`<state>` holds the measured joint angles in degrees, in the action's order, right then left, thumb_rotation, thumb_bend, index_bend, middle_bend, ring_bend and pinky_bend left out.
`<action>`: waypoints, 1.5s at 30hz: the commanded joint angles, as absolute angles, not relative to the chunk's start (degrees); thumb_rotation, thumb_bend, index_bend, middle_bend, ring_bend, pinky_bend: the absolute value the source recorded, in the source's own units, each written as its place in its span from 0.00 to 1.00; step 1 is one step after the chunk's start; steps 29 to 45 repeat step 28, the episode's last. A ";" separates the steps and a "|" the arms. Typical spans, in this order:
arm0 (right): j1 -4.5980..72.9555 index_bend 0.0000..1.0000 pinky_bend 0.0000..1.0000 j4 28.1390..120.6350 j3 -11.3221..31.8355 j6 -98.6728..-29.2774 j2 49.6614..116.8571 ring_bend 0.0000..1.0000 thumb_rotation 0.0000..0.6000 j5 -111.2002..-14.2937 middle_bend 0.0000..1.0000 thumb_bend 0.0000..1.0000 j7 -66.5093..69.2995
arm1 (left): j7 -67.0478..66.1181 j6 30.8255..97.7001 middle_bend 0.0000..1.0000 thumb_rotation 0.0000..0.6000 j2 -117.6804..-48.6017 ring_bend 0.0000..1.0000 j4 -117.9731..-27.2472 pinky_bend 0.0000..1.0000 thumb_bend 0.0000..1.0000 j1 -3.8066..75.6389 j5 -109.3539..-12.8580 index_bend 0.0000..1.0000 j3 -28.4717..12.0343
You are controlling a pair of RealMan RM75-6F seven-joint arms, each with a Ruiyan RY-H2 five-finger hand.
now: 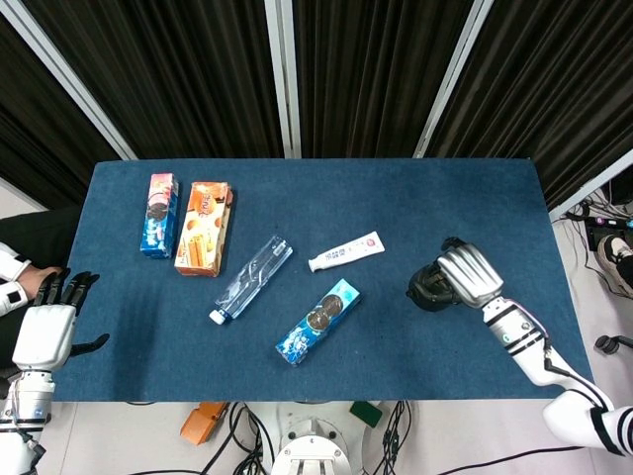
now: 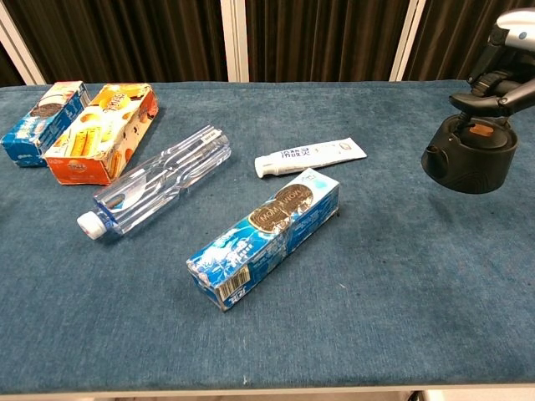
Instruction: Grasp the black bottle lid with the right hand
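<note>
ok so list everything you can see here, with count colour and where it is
lid: 1, black, right side of table, held just off the cloth
toothpaste: 1, white tube, centre, lying flat
bottle: 1, clear with white cap, left of centre, on its side
blue boxes: 2, one near the front centre, one at far left
orange box: 1, beside the far-left blue box
table: 1, dark blue cloth
curtains: black, behind table
right hand: silver, holds the lid from above
left hand: white and black, off the table's left edge, fingers apart, holding nothing
</note>
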<state>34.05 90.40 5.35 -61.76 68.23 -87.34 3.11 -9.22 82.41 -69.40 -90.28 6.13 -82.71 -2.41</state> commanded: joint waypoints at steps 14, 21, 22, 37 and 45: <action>39.86 1.00 0.41 90.15 9.27 -57.21 73.26 1.00 0.75 -82.92 1.00 0.56 -15.11 | -8.17 82.66 0.11 1.00 -70.13 0.02 -89.12 0.00 0.05 6.28 -82.92 0.14 -2.57; 42.12 1.00 0.42 89.62 9.66 -55.07 75.11 1.00 0.75 -80.52 1.00 0.56 -22.76 | -7.80 82.67 0.11 1.00 -70.40 0.02 -88.62 0.00 0.05 6.14 -82.78 0.14 -2.45; 42.22 1.00 0.42 89.67 9.67 -55.03 75.27 1.00 0.75 -80.25 1.00 0.56 -23.12 | -7.76 82.67 0.11 1.00 -70.43 0.02 -88.56 0.00 0.05 6.12 -82.76 0.14 -2.44; 41.95 1.00 0.42 89.51 9.65 -55.93 75.78 1.00 0.75 -79.30 1.00 0.56 -22.57 | -7.80 82.41 0.11 1.00 -70.45 0.02 -88.38 0.00 0.05 6.25 -82.85 0.14 -2.34; 41.95 1.00 0.42 89.51 9.65 -55.93 75.78 1.00 0.75 -79.30 1.00 0.56 -22.57 | -7.80 82.41 0.11 1.00 -70.45 0.02 -88.38 0.00 0.05 6.25 -82.85 0.14 -2.34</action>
